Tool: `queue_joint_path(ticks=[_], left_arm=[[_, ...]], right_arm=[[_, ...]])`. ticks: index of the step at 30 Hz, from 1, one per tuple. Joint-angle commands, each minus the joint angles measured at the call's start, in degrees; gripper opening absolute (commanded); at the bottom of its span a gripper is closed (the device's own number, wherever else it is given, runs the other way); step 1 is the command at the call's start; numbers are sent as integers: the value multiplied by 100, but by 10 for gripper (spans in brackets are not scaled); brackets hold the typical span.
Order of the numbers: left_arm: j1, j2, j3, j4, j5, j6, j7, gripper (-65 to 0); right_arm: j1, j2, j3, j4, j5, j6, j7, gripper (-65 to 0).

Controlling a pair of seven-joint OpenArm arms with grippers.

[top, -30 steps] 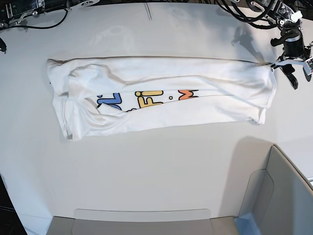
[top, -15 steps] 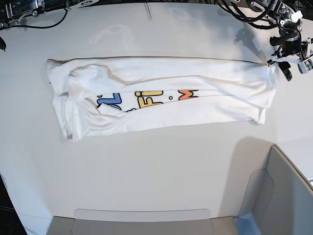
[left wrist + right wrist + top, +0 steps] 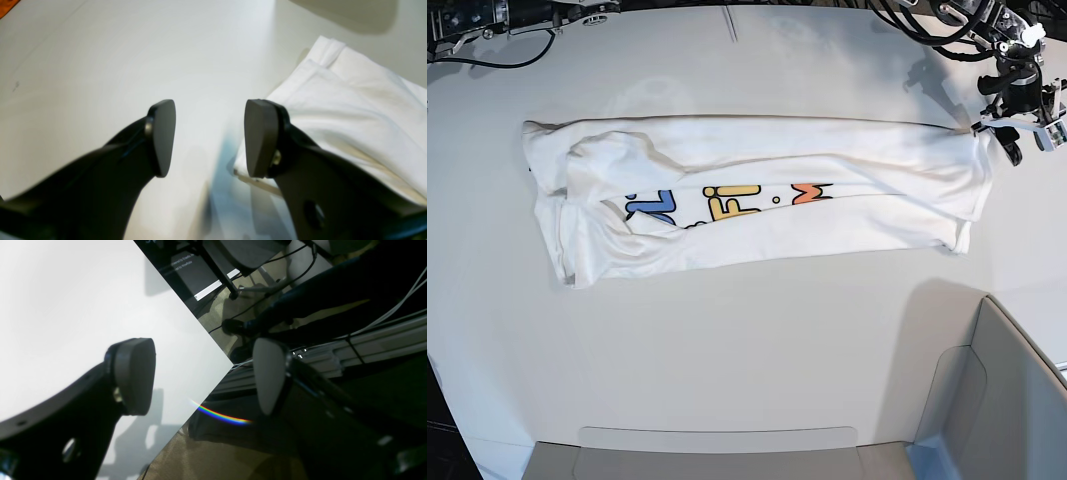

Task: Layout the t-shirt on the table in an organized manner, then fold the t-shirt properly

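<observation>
One garment: the t-shirt (image 3: pixel 757 195) lies as a long folded band across the upper middle of the base view, print letters showing along its centre fold, sleeve end bunched at frame left.
Shirt's resting place: flat on the desk (image 3: pixel 727 350), touched by neither arm.
Shirt's right end: its layered corner (image 3: pixel 333 100) fills the right half of the left wrist view, just beside the dark fingers.
Left gripper (image 3: pixel 1023 125): at the upper right of the base view, by the shirt's far corner; fingers (image 3: pixel 262 140) half open, nothing between them.
Right gripper (image 3: pixel 203 380): out of the base view; its own camera shows fingers (image 3: pixel 135 383) parted wide over the desk's edge, with floor and cables beyond, nothing held.
Just changed: the left gripper has lowered a little toward the shirt corner compared with a second ago; the cloth itself has not shifted.
Meaning for the task: judged, the lengthwise fold is done and released; a crosswise fold appears to remain.
Outlying: a grey-white bin (image 3: pixel 997 400) at lower right, well apart from the shirt.
</observation>
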Motion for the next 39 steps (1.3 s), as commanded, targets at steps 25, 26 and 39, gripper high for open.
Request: queue_joint_path(ticks=[25,26,39], left_arm=[[-35,-62,17,128,-60,14,-131,-332],[-35,-62,17,128,-60,14,-131,-332],[-35,-70,17,128,-60,14,-140,-332]], right_arm=[[15,13,3,83,44,67,132,-237],[15,13,3,83,27,67,132,-237],[-73,13,3,74,18,67,123,-237]])
